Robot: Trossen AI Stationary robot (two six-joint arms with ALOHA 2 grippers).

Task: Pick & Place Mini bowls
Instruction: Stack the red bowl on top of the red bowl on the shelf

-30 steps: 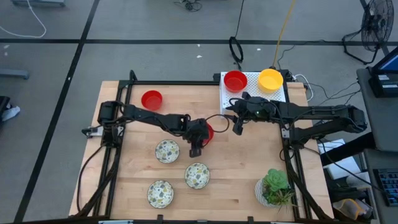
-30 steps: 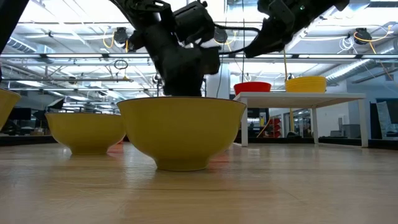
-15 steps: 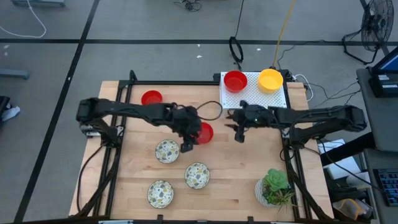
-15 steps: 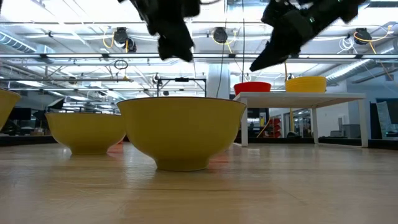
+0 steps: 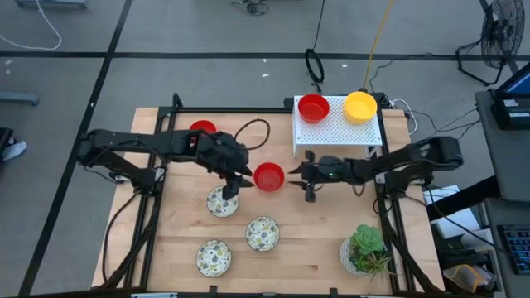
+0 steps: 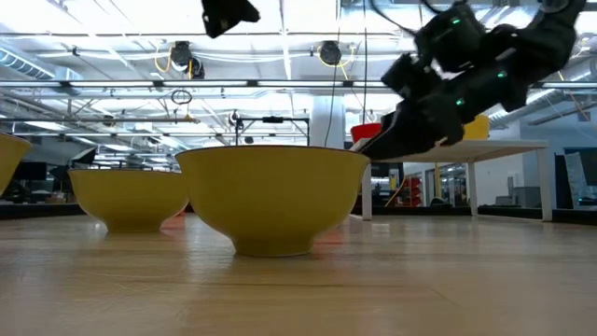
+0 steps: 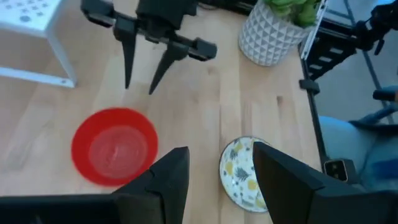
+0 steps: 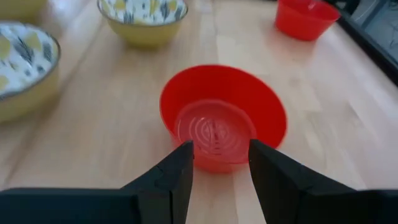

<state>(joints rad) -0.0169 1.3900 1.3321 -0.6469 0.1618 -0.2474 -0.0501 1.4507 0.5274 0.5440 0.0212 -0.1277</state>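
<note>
A red mini bowl (image 5: 268,176) sits free on the bench (image 5: 323,240), directly ahead of the right gripper (image 5: 310,189), whose fingers are partly open and level with the rim, probably lined up to straddle the bowl's wall. The left gripper (image 5: 228,187) hangs just beside the bowl, fingers parted and holding nothing, above a speckled bowl (image 5: 221,201). Two bowls already rest on the white rack (image 5: 331,128).

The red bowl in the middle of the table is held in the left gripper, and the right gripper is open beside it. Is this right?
Not quite. The red bowl stands free on the table; the left gripper is open and holds nothing, as the left wrist view and the high view show. The right gripper is indeed open beside the bowl.
</note>
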